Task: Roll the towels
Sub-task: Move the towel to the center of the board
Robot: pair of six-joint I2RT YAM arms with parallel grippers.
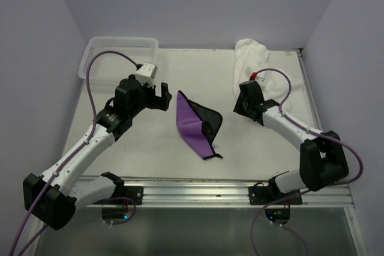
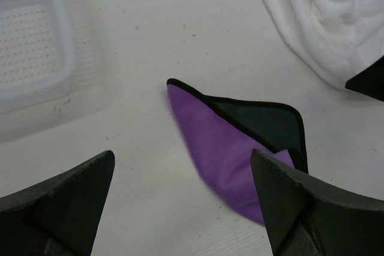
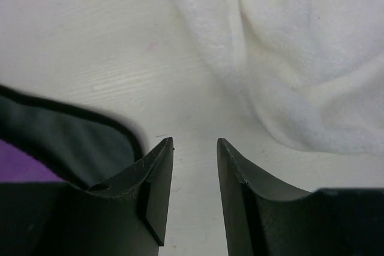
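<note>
Upper left of the overhead frame, the white mesh basket sits at the corner of the table. The left gripper hangs just left of centre, jaws spread wide, nothing in them. Dead centre lies the purple towel, folded over, dark trim showing, flat on the table. The right gripper hovers just right of it, jaws parted narrowly, empty. Upper right, the fluffy white towel is heaped at the far edge.
</note>
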